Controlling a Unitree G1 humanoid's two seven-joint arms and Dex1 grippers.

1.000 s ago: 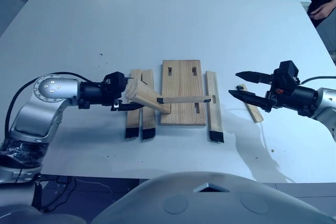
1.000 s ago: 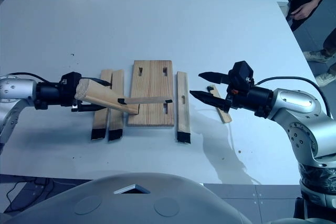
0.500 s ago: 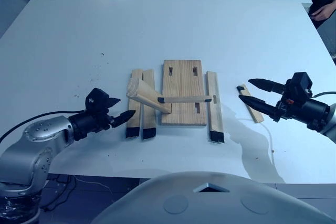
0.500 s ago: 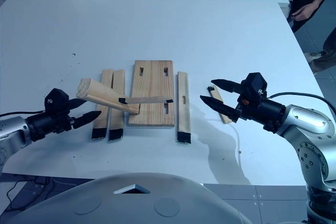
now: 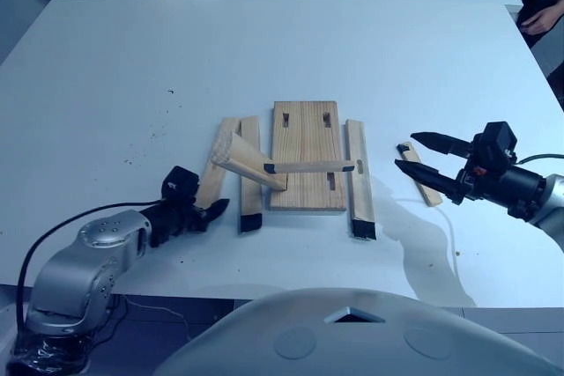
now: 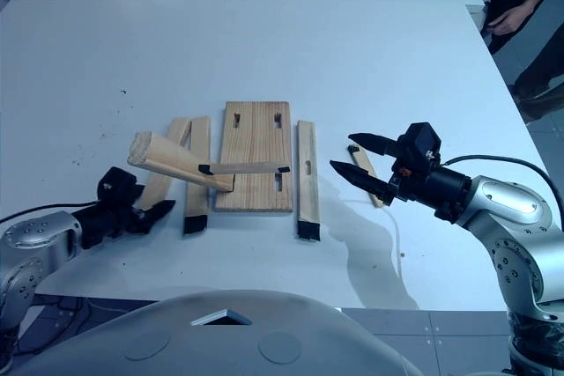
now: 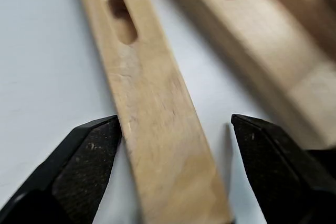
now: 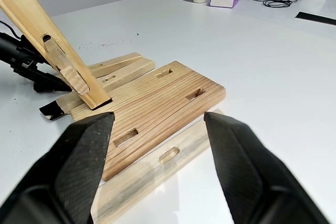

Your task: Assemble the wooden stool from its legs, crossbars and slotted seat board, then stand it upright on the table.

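Seat board (image 5: 305, 154) lies flat in the middle of the white table (image 5: 352, 50), with its slots facing up. Just beside it on the right lies the right leg (image 5: 357, 178), flat, with a black tip at the near end. On the other side lie two more legs: the straight leg (image 5: 250, 178) next to the board, and the slanted leg (image 5: 210, 178) beyond it, with its near end swung out to the left. A raised leg (image 5: 242, 160) leans over these two, its low end resting at the board's left edge. A long crossbar (image 5: 308, 166) sticks out of it and reaches across the board to the right leg. The left gripper (image 7: 176, 124) is low at the near end of the slanted leg. It is spread wide, with one dark finger (image 7: 89, 156) right at one edge of the wood and the other a little way off on the far side. The right gripper (image 5: 406, 151) hangs over the table near the right leg, also spread wide and holding nothing. A short crossbar (image 5: 423, 187) lies flat on the table just under and behind it
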